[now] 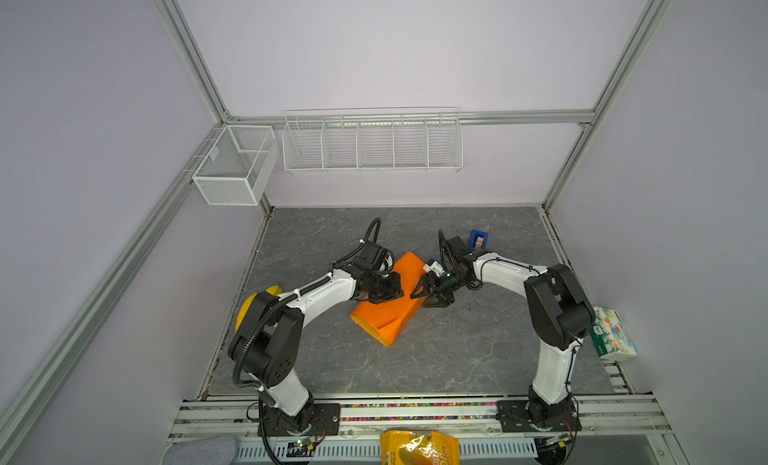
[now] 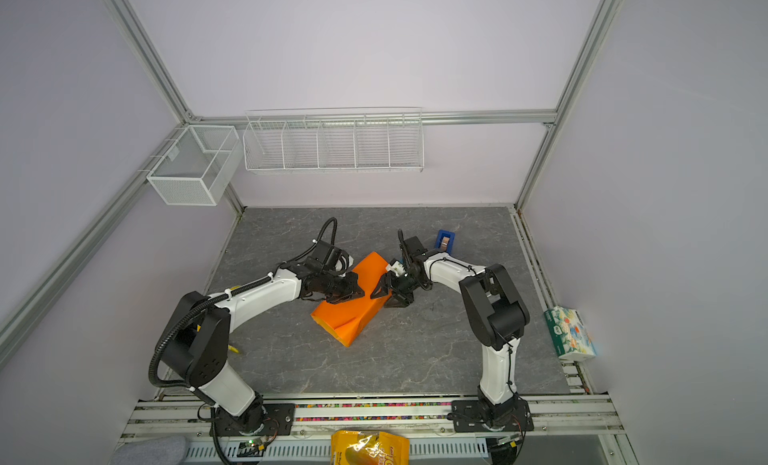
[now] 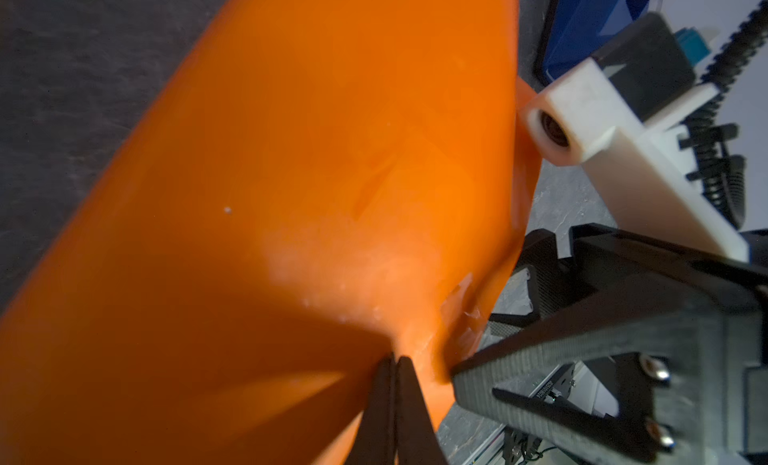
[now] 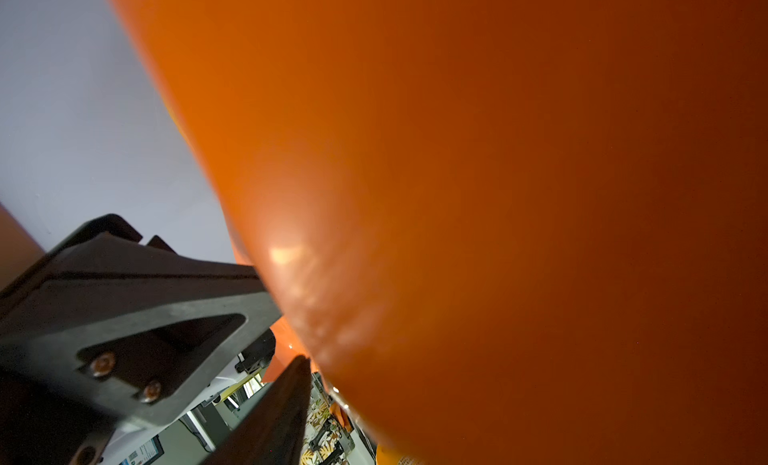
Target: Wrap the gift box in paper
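The paper [image 1: 386, 317] sits mid-table, folded over into a puffy orange bundle, and the gift box doesn't show. Your left gripper [image 1: 397, 293] is clenched tight, tips down on the bundle's top. Your right gripper [image 1: 424, 297] is released just beside the bundle's edge, fingers spread and gripping nothing. The blue tape dispenser [image 1: 478, 239] stands behind it.
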